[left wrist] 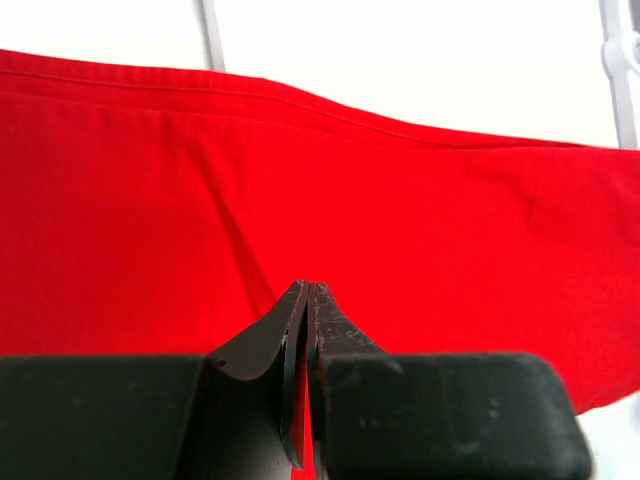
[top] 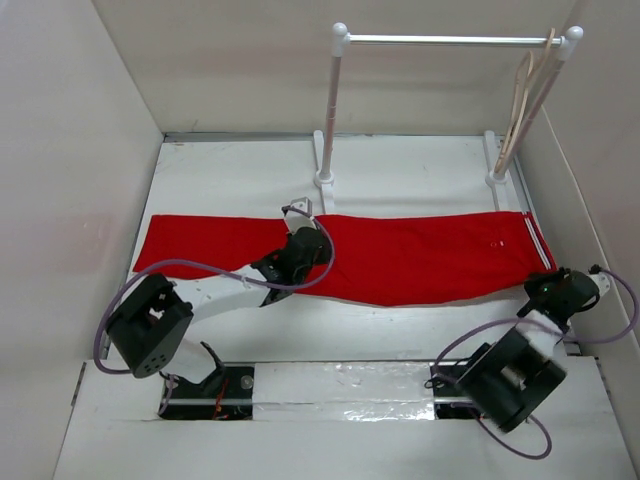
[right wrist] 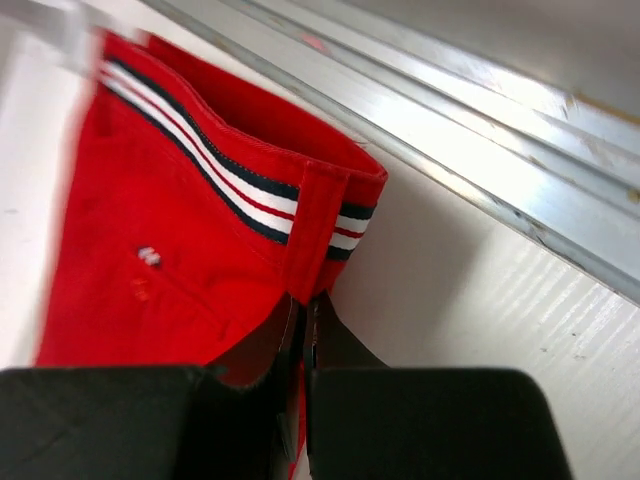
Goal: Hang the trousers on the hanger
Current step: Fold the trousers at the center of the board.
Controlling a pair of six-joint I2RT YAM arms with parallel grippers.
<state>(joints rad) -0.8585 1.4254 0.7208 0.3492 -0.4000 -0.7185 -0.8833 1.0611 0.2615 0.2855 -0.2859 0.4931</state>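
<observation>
- Trousers (top: 400, 260): they lie flat and stretched sideways across the white table (top: 240, 165), just in front of the rail (top: 450, 40), with the waist end to my right (the striped waistband shows in the right wrist view).
- Hanger (top: 525, 95): it hangs from the right end of the rail, slanting down toward the right post, well apart from the cloth.
- Left claw (left wrist: 308, 290): it is down on the middle of the trousers, fingers pressed together, with a sliver of red between them and a crease running to the tips, so I read it as pinching the cloth.
- Right claw (right wrist: 305, 300): it is at the near waistband corner, fingers closed on the red fabric just below the stripes.
</observation>
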